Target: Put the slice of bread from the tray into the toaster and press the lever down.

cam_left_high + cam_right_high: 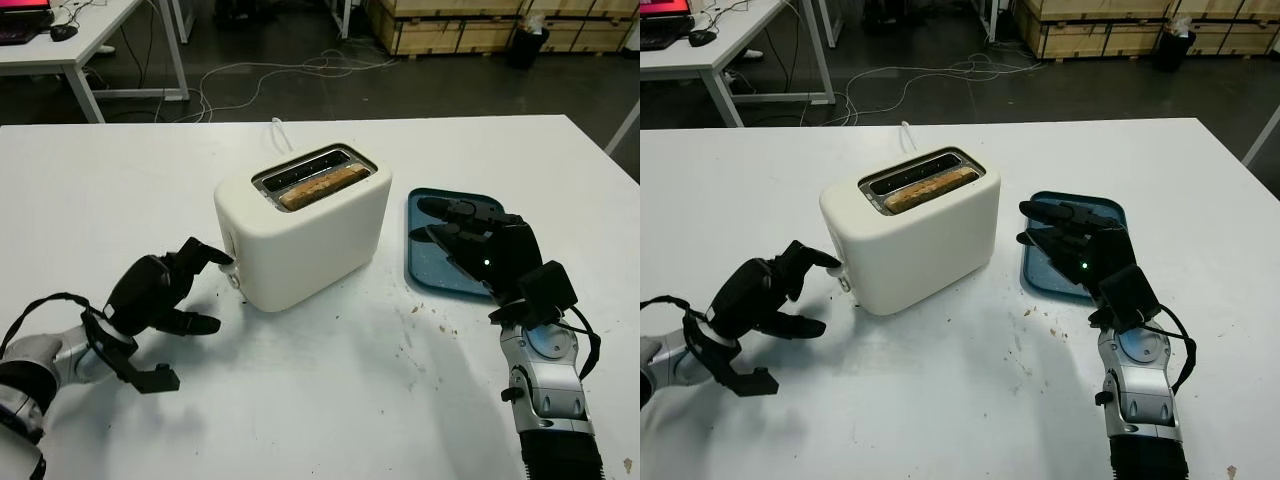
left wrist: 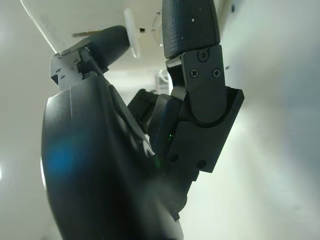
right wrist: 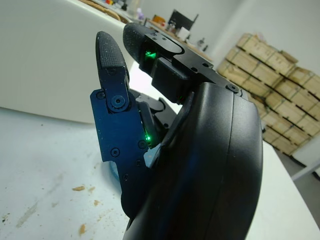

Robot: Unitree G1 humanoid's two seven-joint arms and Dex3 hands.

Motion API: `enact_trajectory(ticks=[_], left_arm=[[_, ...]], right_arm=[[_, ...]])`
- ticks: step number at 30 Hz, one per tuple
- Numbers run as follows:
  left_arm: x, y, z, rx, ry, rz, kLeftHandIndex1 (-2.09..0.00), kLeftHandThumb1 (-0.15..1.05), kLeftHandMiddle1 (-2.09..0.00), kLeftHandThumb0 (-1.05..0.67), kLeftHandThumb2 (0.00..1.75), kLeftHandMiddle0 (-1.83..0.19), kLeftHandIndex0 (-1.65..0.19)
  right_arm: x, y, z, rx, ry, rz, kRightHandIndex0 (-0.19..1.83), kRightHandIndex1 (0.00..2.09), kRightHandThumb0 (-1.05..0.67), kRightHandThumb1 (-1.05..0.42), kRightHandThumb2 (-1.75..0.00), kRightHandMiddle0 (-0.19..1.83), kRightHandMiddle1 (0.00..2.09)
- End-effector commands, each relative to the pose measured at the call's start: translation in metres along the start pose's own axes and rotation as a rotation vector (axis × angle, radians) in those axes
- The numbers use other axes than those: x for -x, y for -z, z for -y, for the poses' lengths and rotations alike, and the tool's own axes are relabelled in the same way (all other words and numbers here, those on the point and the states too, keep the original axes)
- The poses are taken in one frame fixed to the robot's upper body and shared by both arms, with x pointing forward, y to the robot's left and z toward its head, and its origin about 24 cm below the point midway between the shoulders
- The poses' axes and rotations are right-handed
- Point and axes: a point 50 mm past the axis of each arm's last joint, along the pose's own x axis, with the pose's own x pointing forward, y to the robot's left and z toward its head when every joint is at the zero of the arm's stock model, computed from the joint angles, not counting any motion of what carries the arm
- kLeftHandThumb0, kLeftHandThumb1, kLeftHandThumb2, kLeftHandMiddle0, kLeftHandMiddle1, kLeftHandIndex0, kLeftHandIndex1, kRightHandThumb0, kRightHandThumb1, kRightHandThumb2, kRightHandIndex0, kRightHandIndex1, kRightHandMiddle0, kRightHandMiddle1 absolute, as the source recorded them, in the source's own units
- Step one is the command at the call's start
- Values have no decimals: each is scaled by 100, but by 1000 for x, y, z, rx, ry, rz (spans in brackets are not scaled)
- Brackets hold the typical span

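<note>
The white toaster [image 1: 310, 240] stands mid-table with a slice of bread [image 1: 322, 186] sunk in its nearer slot, top edge showing. Its lever [image 1: 233, 272] is a small white knob on the end face turned toward my left hand [image 1: 215, 290]. That hand is low over the table left of the toaster, fingers curled and holding nothing, its upper fingertip [image 2: 107, 42] touching the lever [image 2: 131, 32]. My right hand [image 1: 440, 222] hovers open over the near part of the blue tray [image 1: 440, 193], right of the toaster. No bread shows on the tray.
Crumbs [image 1: 410, 340] lie scattered on the white table [image 1: 330, 400] between toaster and tray. A white power cord [image 1: 280, 130] runs off the far edge behind the toaster. Beyond are a desk [image 1: 70, 50] and wooden pallets [image 1: 470, 25].
</note>
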Motion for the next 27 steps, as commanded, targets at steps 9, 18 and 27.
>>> enact_trajectory(ticks=[9, 18, 27], left_arm=[[15, 3, 52, -115, 743, -106, -157, 92, -175, -105, 54, -154, -139], [22, -4, 69, -54, 863, -147, -97, 92, -166, -105, 24, -157, -155], [18, -4, 63, -25, 803, -166, -103, 92, -169, -105, 30, -157, -157]], right_arm=[[-1, -3, 1, 15, 5, 13, 85, 64, -53, -92, -12, 104, 0], [0, -2, 1, 10, 8, 12, 86, 65, -53, -92, -12, 105, 0], [0, -2, 1, 8, 6, 13, 85, 66, -52, -92, -12, 104, 0]])
